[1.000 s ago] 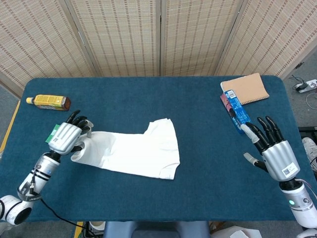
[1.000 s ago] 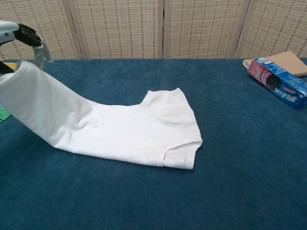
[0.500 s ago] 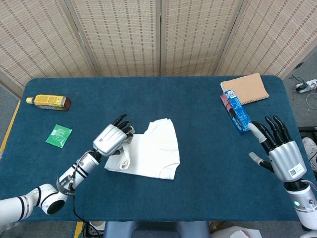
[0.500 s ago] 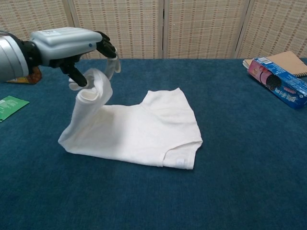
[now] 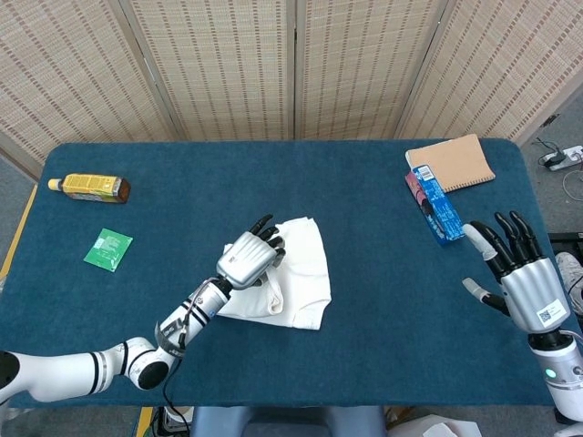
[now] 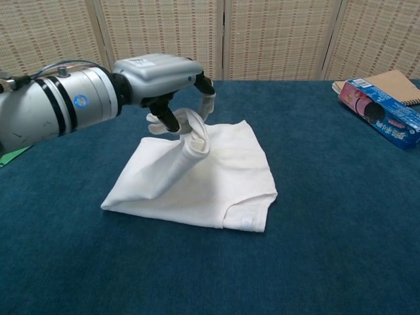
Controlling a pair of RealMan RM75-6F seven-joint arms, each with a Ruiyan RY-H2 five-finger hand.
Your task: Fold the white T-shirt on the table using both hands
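We're mid-fold: left hand (image 6: 161, 75) pinching bunched hem over the white T-shirt (image 6: 223, 174); laying flat + final folds left. Right hand (image 5: 524, 278) spread, holding nothing, well right of shirt.

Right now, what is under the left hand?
The left hand holds a bunched end of the T-shirt above its flat folded part. Beneath that lies the table; anything between the layers is hidden.

White T-shirt (image 6: 223, 177) mid-table, half folded — one end lifted, bunched
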